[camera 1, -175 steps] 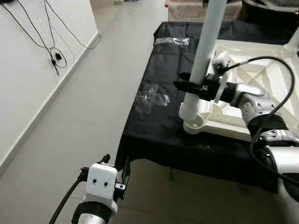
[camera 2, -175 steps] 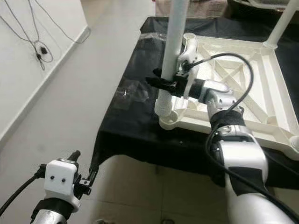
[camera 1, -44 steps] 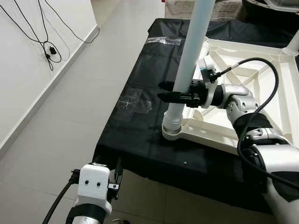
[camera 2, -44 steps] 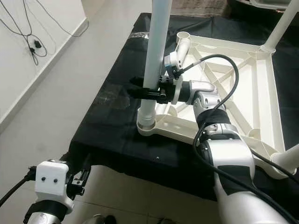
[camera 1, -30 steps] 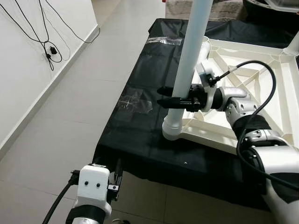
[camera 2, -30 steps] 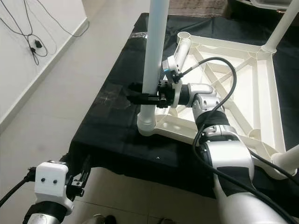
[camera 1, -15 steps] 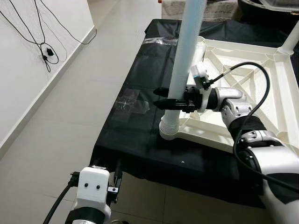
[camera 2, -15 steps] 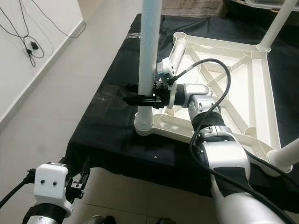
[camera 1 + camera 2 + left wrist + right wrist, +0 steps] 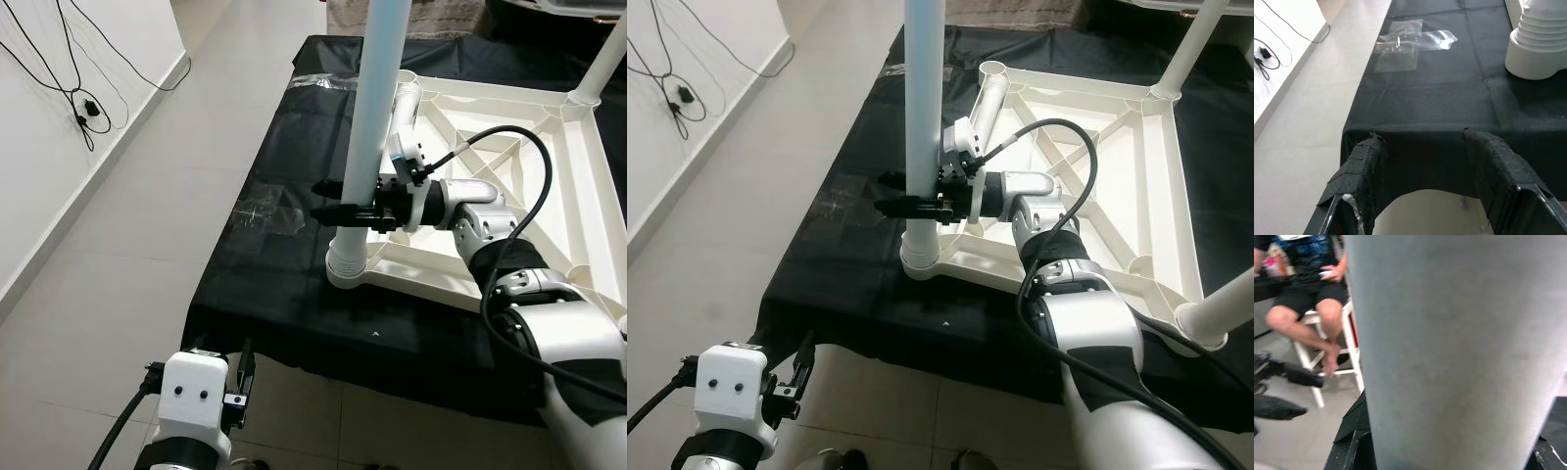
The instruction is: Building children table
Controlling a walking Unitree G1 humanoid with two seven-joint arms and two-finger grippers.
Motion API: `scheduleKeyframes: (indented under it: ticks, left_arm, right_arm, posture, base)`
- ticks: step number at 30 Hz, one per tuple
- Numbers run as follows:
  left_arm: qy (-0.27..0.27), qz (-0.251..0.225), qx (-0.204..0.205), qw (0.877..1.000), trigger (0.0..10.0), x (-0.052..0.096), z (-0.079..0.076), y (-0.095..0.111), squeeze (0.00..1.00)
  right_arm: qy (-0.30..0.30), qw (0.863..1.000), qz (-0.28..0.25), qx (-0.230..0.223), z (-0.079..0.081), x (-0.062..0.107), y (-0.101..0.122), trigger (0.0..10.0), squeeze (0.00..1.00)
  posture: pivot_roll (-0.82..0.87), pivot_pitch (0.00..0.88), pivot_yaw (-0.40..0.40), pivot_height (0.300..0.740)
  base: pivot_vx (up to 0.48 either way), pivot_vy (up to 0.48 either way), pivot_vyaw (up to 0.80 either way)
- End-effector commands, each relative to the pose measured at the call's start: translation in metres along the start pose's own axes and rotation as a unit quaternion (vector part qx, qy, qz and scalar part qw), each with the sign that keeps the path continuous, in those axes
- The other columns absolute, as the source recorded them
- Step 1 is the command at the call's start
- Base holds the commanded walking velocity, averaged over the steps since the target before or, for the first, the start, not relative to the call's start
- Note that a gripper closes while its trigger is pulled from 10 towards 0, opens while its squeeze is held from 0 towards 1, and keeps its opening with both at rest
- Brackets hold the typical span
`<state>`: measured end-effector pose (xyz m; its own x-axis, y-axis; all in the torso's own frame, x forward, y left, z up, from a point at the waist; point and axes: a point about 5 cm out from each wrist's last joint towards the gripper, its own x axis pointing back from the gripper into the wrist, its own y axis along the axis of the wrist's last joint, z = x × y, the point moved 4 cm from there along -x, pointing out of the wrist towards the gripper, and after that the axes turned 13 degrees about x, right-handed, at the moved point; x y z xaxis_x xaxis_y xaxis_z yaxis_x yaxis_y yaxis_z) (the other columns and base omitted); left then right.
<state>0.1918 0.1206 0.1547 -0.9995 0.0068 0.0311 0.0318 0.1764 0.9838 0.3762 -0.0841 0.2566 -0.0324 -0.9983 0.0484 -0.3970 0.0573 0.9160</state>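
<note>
A white table top (image 9: 549,127) lies upside down on a black cloth (image 9: 284,284). A tall pale leg (image 9: 367,117) stands upright in its near left corner socket (image 9: 345,269). My right gripper (image 9: 328,200) is shut on this leg a little above the socket, one black finger on each side; the leg's pale surface (image 9: 1459,347) is close up in the right wrist view. My left gripper (image 9: 1425,136) hangs open and idle below the cloth's near left edge, holding nothing.
A short white tube (image 9: 405,103) leans at the frame's far left corner, and other legs stand at the right (image 9: 600,69) (image 9: 1225,313). A clear plastic bag (image 9: 1405,41) lies on the cloth. A person sits on a stool (image 9: 1308,298). Cables (image 9: 83,98) hang on the left wall.
The whole picture has drifted as the camera moved. My right gripper stays on the leg and its wrist has rolled a little. The left arm has not moved.
</note>
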Motion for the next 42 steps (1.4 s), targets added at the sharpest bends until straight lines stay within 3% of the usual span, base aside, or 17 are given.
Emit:
scheduleKeyframes:
  ticks: [1, 7, 16, 20, 26, 29, 33, 34, 39, 42]
  left_arm:
    - [-0.014, 0.013, 0.014, 1.0, 10.0, 0.005, -0.011, -0.003, 0.0]
    - [-0.014, 0.014, 0.012, 1.0, 10.0, 0.006, -0.01, -0.002, 0.0]
    - [-0.013, 0.016, 0.012, 1.0, 10.0, 0.006, -0.009, -0.003, 0.0]
    - [-0.012, 0.016, 0.012, 1.0, 10.0, 0.006, -0.009, -0.002, 0.0]
    - [-0.012, 0.016, 0.011, 1.0, 10.0, 0.006, -0.009, -0.002, 0.0]
    - [-0.01, 0.012, 0.011, 1.0, 10.0, 0.004, -0.01, -0.002, 0.0]
    - [-0.01, 0.01, 0.01, 1.0, 10.0, 0.003, -0.01, -0.003, 0.0]
    - [-0.006, 0.007, 0.014, 1.0, 10.0, 0.001, -0.009, -0.002, 0.0]
    - [-0.003, -0.001, 0.013, 1.0, 10.0, -0.004, -0.006, 0.0, 0.0]
    - [-0.001, -0.009, 0.007, 1.0, 10.0, -0.01, -0.002, 0.001, 0.0]
  right_arm:
    - [0.049, 0.998, 0.014, -0.04, 0.018, -0.009, -0.02, 10.0, 0.0]
    - [0.101, 0.994, 0.041, -0.015, 0.034, -0.029, -0.031, 10.0, 0.0]
    - [0.127, 0.989, 0.071, 0.012, 0.041, -0.032, -0.04, 10.0, 0.0]
    - [0.161, 0.98, 0.112, 0.037, 0.049, -0.031, -0.048, 10.0, 0.0]
    - [0.17, 0.978, 0.115, 0.039, 0.051, -0.033, -0.048, 10.0, 0.0]
    - [0.12, 0.991, 0.066, 0.01, 0.04, -0.038, -0.038, 10.0, 0.0]
    - [0.089, 0.994, 0.059, 0.007, 0.035, -0.038, -0.037, 10.0, 0.0]
    - [0.051, 0.997, 0.055, 0.003, 0.028, -0.036, -0.037, 10.0, 0.0]
    - [-0.027, 0.998, 0.057, -0.009, 0.016, -0.029, -0.041, 10.0, 0.0]
    - [-0.11, 0.992, 0.068, -0.007, 0.005, -0.021, -0.047, 10.0, 0.0]
  posture:
    - [0.06, 0.281, 0.023, 0.74]
    - [0.07, 0.286, 0.024, 0.74]
    - [0.07, 0.286, 0.024, 0.74]
    - [0.06, 0.285, 0.025, 0.74]
    - [0.06, 0.28, 0.021, 0.74]
    - [0.06, 0.267, 0.017, 0.74]
    - [0.06, 0.253, 0.016, 0.74]
    - [0.05, 0.25, 0.018, 0.74]
    - [0.04, 0.226, 0.02, 0.74]
    - [0.03, 0.209, 0.024, 0.74]
  base:
    - [0.0, 0.0, 0.0]
    - [0.0, 0.0, 0.0]
    - [0.0, 0.0, 0.0]
    - [0.0, 0.0, 0.0]
    - [0.0, 0.0, 0.0]
    - [0.0, 0.0, 0.0]
    - [0.0, 0.0, 0.0]
    - [0.0, 0.0, 0.0]
    - [0.0, 0.0, 0.0]
    - [0.0, 0.0, 0.0]
